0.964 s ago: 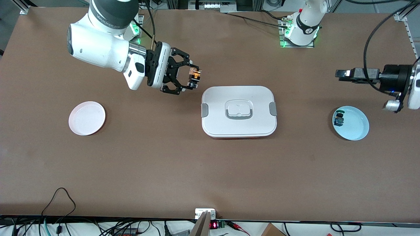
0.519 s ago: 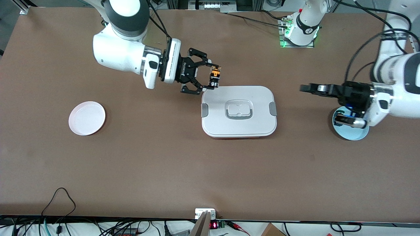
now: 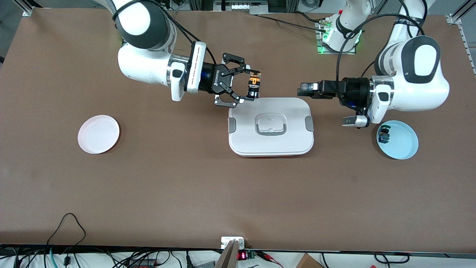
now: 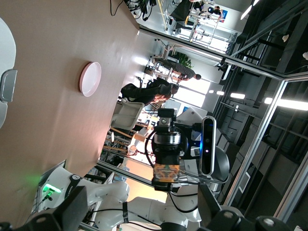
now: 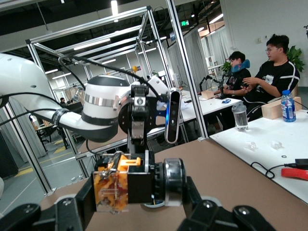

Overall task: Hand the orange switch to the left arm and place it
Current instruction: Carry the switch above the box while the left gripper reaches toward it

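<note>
With the right gripper [image 3: 254,87] clamped on the switch [image 3: 254,81] over the box [image 3: 271,126] edge, the handoff's up: left gripper [image 3: 303,88], wide open and empty, needs to line up.

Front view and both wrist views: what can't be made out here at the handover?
- Left tool, front view: seen edge-on, finger gap not visible.
- Orange switch, front view: too small for detail; the right tool covers its ends.
- Parts on the blue plate: too small to identify.
- Box, left wrist view: cut off by the edge.
</note>
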You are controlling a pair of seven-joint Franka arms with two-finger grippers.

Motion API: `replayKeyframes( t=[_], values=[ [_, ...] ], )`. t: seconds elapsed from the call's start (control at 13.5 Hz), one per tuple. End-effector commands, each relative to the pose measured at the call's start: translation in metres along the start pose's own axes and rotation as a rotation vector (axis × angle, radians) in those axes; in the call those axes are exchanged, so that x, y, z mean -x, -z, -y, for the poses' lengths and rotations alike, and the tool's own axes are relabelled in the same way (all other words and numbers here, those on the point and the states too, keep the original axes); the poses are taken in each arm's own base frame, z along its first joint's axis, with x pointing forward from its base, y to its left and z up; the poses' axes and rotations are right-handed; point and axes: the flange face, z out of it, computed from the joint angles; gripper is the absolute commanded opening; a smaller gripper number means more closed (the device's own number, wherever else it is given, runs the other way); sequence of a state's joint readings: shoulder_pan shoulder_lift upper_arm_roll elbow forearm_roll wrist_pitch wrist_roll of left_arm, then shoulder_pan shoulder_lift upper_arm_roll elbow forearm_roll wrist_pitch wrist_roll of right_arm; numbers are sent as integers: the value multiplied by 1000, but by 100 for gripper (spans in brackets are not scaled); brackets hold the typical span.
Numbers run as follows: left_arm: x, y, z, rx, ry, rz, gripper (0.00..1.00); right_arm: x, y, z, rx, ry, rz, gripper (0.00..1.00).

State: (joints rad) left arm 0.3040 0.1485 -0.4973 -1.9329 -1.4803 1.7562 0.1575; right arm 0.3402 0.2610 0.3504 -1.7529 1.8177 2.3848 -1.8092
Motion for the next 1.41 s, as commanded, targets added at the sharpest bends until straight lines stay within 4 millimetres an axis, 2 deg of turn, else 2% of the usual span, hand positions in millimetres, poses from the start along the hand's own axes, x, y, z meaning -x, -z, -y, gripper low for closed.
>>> replayKeyframes(
  t=[0.0,0.3,0.59,0.82,0.96,1.04,1.19,1.34],
  values=[
    [6,-14,-8,2,-119,-6,100,-4,-23,15,-25,-11,-55,0],
    [12,-48,-16,-19,-173,-17,100,1,-35,27,-48,-43,-60,0],
    [21,-50,-26,-27,-96,-13,100,5,-43,37,-68,-31,-47,0],
    [37,-64,-33,-44,-51,21,100,10,-49,45,-82,-23,-35,0],
    [40,-64,-34,-46,-13,31,100,15,-49,45,-82,-28,-28,0],
    [41,-64,-34,-47,-10,41,99,16,-50,46,-83,-30,-27,0],
    [42,-63,-29,-67,-10,48,90,17,-52,49,-83,-29,-22,0],
    [44,-64,-24,-87,-6,70,90,18,-52,49,-82,-29,-20,0]
  ],
)
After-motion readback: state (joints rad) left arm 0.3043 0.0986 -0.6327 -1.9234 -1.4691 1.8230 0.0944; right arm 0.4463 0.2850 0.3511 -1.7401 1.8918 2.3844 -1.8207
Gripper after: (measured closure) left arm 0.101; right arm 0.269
